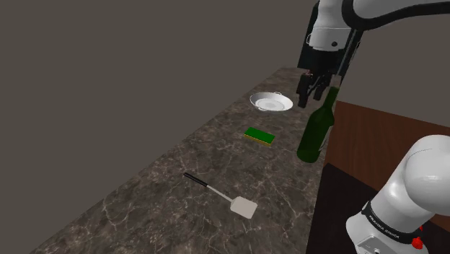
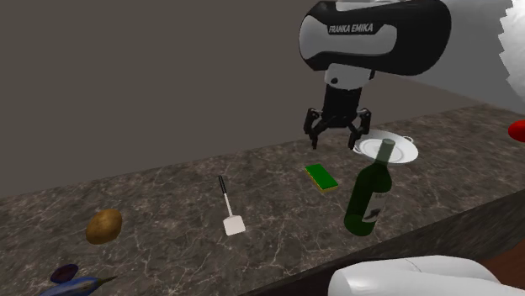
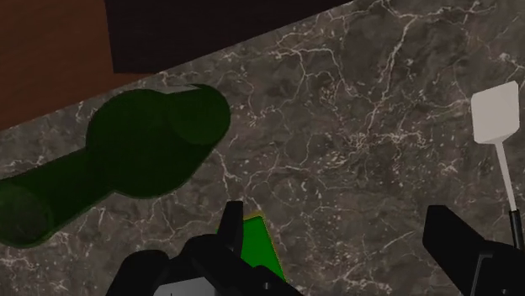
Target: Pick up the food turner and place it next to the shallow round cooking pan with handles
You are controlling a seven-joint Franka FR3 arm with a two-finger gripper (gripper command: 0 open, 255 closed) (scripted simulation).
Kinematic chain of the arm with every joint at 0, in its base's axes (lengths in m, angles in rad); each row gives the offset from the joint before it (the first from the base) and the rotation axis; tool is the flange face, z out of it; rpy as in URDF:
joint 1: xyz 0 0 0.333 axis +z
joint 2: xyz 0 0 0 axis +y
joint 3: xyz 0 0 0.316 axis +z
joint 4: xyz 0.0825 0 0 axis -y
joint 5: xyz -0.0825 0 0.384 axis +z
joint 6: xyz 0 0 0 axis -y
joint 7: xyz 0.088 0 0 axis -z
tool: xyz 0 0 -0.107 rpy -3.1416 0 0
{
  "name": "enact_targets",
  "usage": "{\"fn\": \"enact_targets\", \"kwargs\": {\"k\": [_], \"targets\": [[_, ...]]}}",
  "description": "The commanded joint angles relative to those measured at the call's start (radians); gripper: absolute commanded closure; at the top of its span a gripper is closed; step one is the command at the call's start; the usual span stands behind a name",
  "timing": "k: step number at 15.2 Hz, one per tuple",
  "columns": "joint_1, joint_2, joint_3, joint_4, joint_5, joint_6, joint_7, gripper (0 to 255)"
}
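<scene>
The tall green wine bottle [image 1: 316, 133] is the only upright obstacle on the marble counter [image 1: 144, 195]. The open gripper [image 2: 335, 141] hangs near its neck. A flat green sponge [image 1: 259, 135] lies near the bottle and a white pan [image 1: 271, 102] beyond it, both low. The food turner [image 1: 223, 196] lies well apart from the bottle, ringed by bare marble, and a potato [image 2: 104, 225] farther still.

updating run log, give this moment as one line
claw: open, raised, empty | white flat turner with black handle: lying on dark marble counter
</scene>
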Motion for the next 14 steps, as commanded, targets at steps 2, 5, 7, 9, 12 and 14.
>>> {"fn": "enact_targets", "kwargs": {"k": [2,5,7,9,12,14], "targets": [[0.029,0.042,0.042,-0.042,0.026,0.098,0.022,0],[0.057,0.095,0.084,-0.067,0.048,0.188,0.043,0],[0.074,0.136,0.112,-0.077,0.06,0.249,0.057,0],[0.091,0.182,0.141,-0.083,0.07,0.309,0.071,0],[0.113,0.258,0.184,-0.083,0.077,0.398,0.096,0],[0.125,0.314,0.213,-0.077,0.077,0.456,0.113,0]]}}
